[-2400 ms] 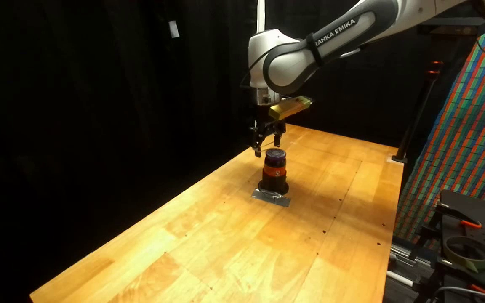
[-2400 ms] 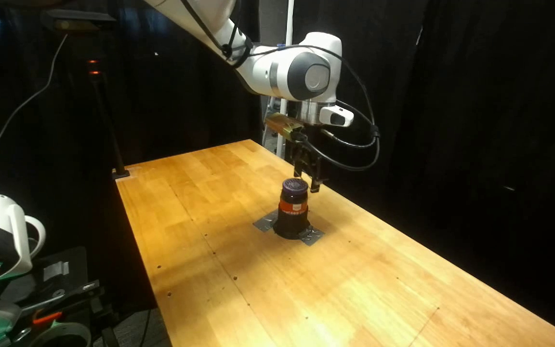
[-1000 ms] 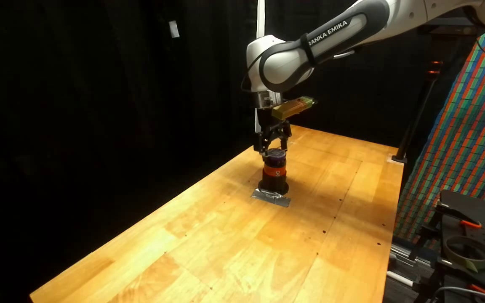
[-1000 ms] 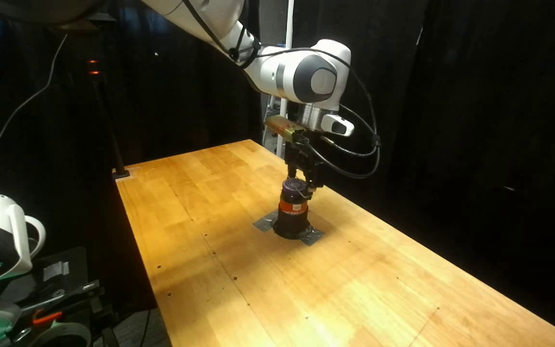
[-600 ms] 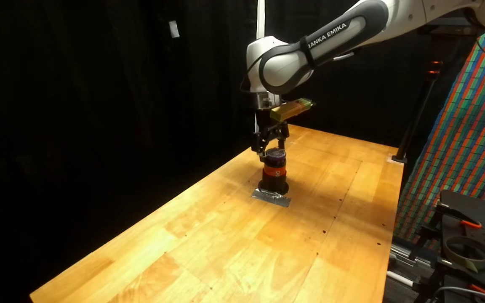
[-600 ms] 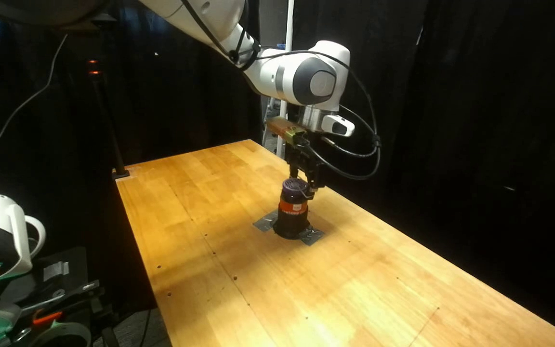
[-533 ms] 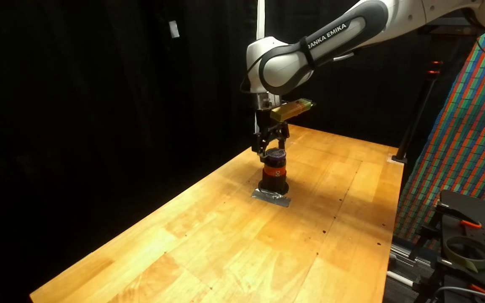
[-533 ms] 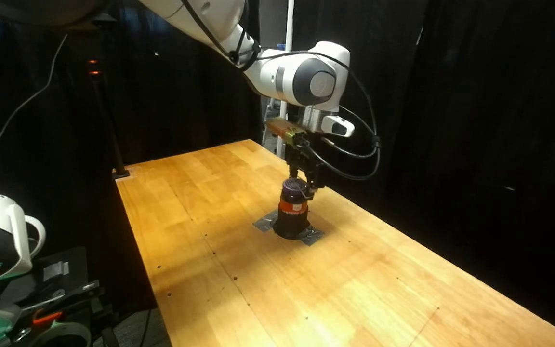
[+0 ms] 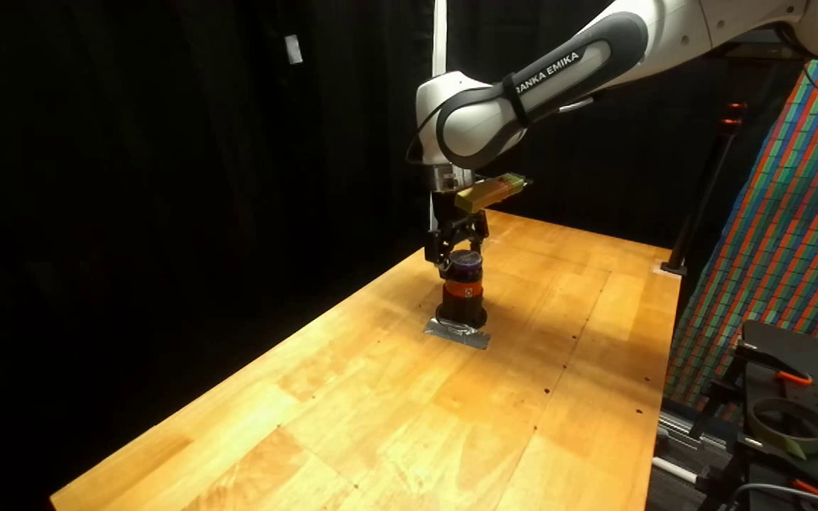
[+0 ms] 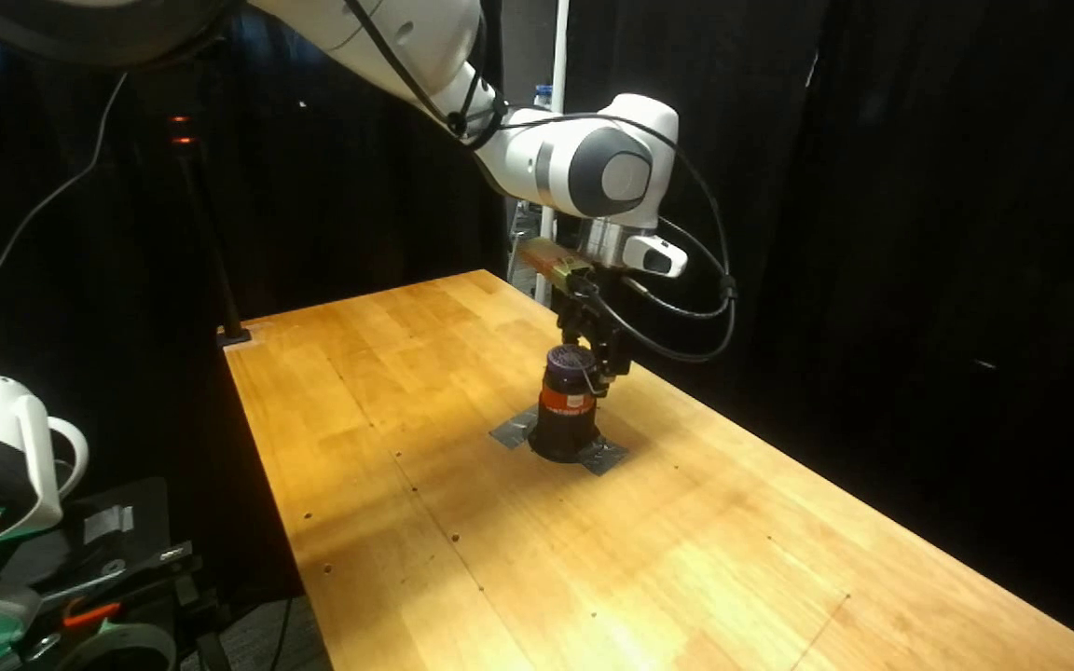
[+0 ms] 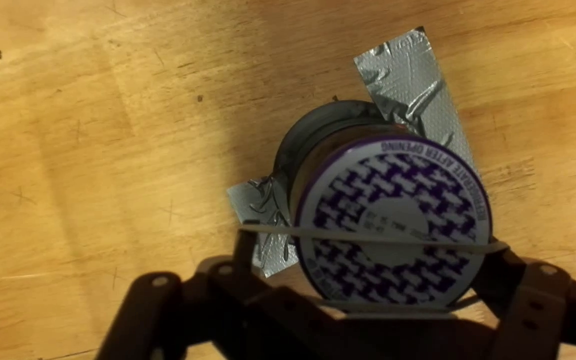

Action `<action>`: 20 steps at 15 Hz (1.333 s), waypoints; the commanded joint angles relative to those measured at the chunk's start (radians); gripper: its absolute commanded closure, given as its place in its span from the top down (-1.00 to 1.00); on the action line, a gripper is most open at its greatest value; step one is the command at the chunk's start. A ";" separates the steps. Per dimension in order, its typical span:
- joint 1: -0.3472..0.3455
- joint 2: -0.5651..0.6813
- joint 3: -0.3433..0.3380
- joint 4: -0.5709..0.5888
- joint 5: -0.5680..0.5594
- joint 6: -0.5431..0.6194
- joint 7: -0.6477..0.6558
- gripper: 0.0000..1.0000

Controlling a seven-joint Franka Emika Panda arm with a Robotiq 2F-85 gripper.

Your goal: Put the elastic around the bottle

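Lid (image 11: 395, 212) reads "REFRIGERATE AFTER OPENING"; arm (image 9: 558, 81), "RANKA EMIKA".

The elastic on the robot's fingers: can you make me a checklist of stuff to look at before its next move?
1. Gripper open: ok, its fingers stand apart.
2. Elastic on both fingertips: ok, it stretches between them in the wrist view.
3. Bottle upright: ok, in both exterior views.
4. Black base taped down: ok, gray tape shows on two sides of it.
5. Elastic around the bottle: not ok, one strand crosses over the lid in the wrist view.
6. Fingers clear of the bottle: cannot tell, they look too close to it to be sure.
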 commanded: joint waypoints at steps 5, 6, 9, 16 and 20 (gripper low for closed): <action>0.007 0.044 -0.023 0.032 0.011 0.017 0.038 1.00; 0.008 0.044 -0.023 0.032 0.011 0.016 0.041 1.00; 0.009 0.060 -0.027 0.052 0.011 0.012 0.059 1.00; 0.006 0.097 -0.033 0.119 0.017 -0.005 0.092 1.00; 0.003 0.108 -0.035 0.142 0.021 -0.021 0.097 1.00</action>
